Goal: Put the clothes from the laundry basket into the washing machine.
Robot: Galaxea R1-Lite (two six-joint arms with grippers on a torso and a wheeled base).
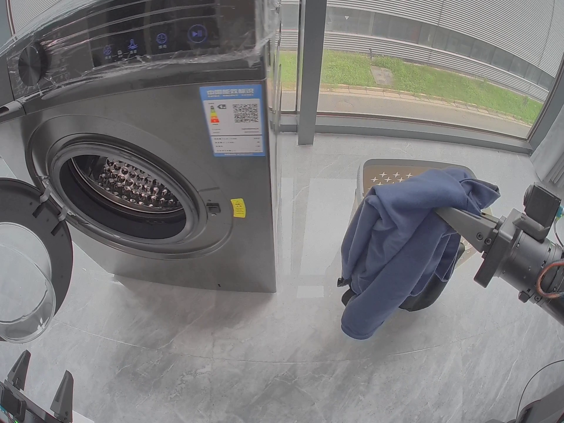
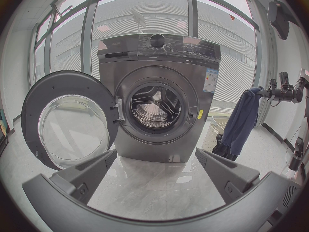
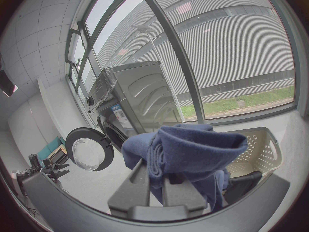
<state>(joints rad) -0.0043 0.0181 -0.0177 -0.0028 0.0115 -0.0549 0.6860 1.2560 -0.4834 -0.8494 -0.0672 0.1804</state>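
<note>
A blue garment [image 1: 399, 236] hangs from my right gripper [image 1: 449, 215], which is shut on its upper fold above the beige laundry basket [image 1: 392, 173]. The cloth drapes over the basket's near side down toward the floor. In the right wrist view the blue garment [image 3: 193, 149] bunches over the fingers [image 3: 183, 190], with the laundry basket [image 3: 260, 152] behind. A dark garment [image 1: 426, 298] pokes out beneath the blue one. The washing machine [image 1: 176, 148] stands at the left with its drum [image 1: 126, 186] exposed and its door [image 1: 26, 259] swung wide. My left gripper [image 1: 41, 383] sits open well above the floor, facing the washing machine [image 2: 161, 91].
A glass wall with a grey pillar [image 1: 311, 54] runs behind the machine and basket. Pale marble floor [image 1: 235, 336] stretches between the machine and the basket. The open door juts out to the machine's left.
</note>
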